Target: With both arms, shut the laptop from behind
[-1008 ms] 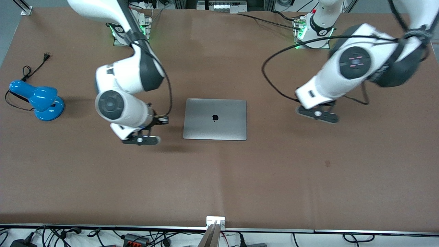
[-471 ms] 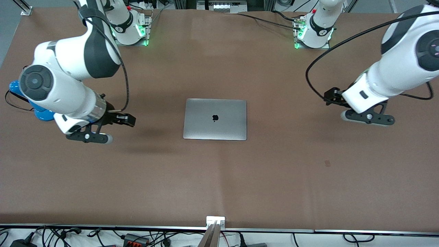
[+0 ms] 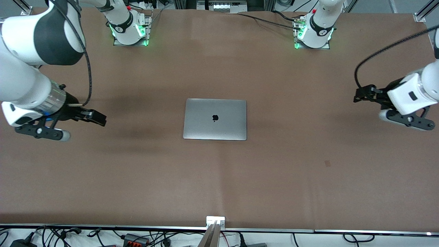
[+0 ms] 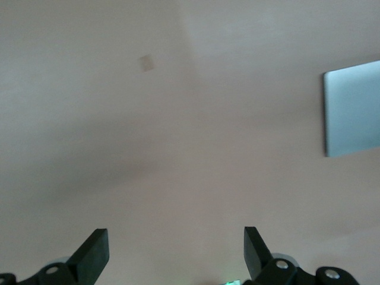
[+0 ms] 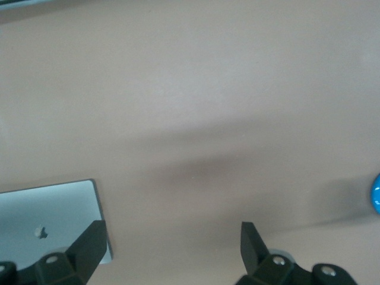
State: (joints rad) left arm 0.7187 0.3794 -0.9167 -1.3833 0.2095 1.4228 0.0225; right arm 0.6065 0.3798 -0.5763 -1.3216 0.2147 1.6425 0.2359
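1 laptop [image 3: 215,119] lies shut and flat at the centre of the brown table [image 3: 219,178], lid up, with 1 black apple logo [image 3: 215,118] at the middle of the lid. Nothing rests on it and neither arm touches it.

2 arms are present. The right arm's base [image 3: 127,29] stands at about 11 o'clock from the laptop, the left arm's base [image 3: 313,32] at about 1 o'clock. The right gripper [image 3: 43,132] hangs over the table at 9 o'clock from the laptop, well apart from it, at the right arm's end of the table. In the right wrist view its 2 fingers [image 5: 89,246] stand wide apart with only table between them; 1 corner of the laptop shows beside 1 finger, and a small blue object [image 5: 376,193], too cut off to name, sits at the frame edge.

The left gripper [image 3: 406,120] hangs over the table at 3 o'clock from the laptop, likewise well apart. Its 2 fingers [image 4: 92,252] are spread wide around bare table. 1 small darker patch [image 3: 327,163] marks the table at about 4 o'clock from the laptop.
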